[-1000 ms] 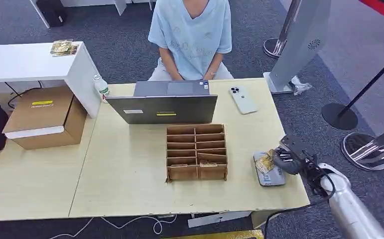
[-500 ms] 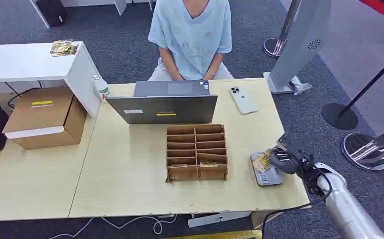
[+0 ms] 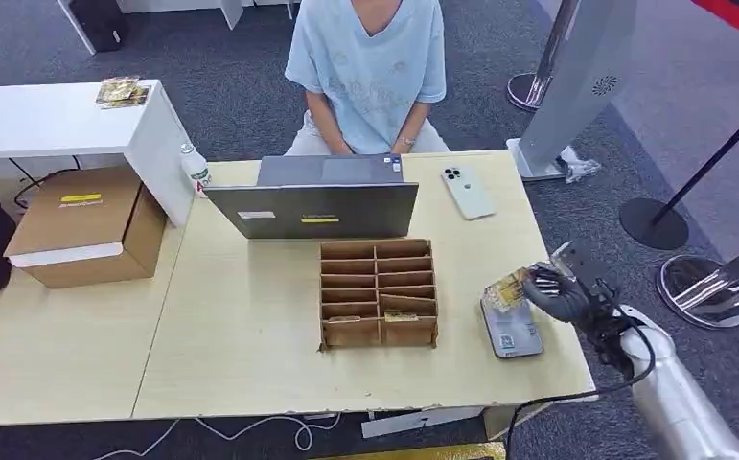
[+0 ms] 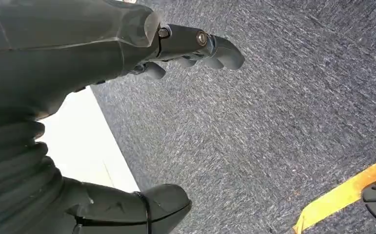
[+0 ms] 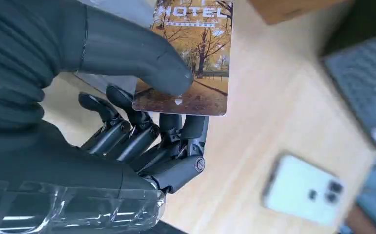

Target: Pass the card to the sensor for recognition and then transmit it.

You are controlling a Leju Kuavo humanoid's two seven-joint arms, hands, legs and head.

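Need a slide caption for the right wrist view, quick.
Right robot hand holds a hotel card above the wooden table, white phone nearby.

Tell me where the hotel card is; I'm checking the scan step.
The right hand holds the card just above the sensor's far end, at the table's right.

Worktop (image 3: 250, 326): pale wood-look laminate, smooth, matt. Organizer (image 3: 378, 292): raw brown corrugated cardboard, same as box (image 3: 87, 225) at 9 o'clock. Card (image 5: 190, 53): glossy printed plastic, autumn photo. Right hand (image 5: 127, 126): dark matt plastic fingers, ribbed rubbery cover; arm brushed silver metal. Sensor (image 3: 511, 328): grey plastic pad. Phone (image 3: 468, 193) at 1 o'clock: white, satin back. Laptop (image 3: 315, 206): matt grey metal. Floor (image 4: 273, 122): rough grey carpet.
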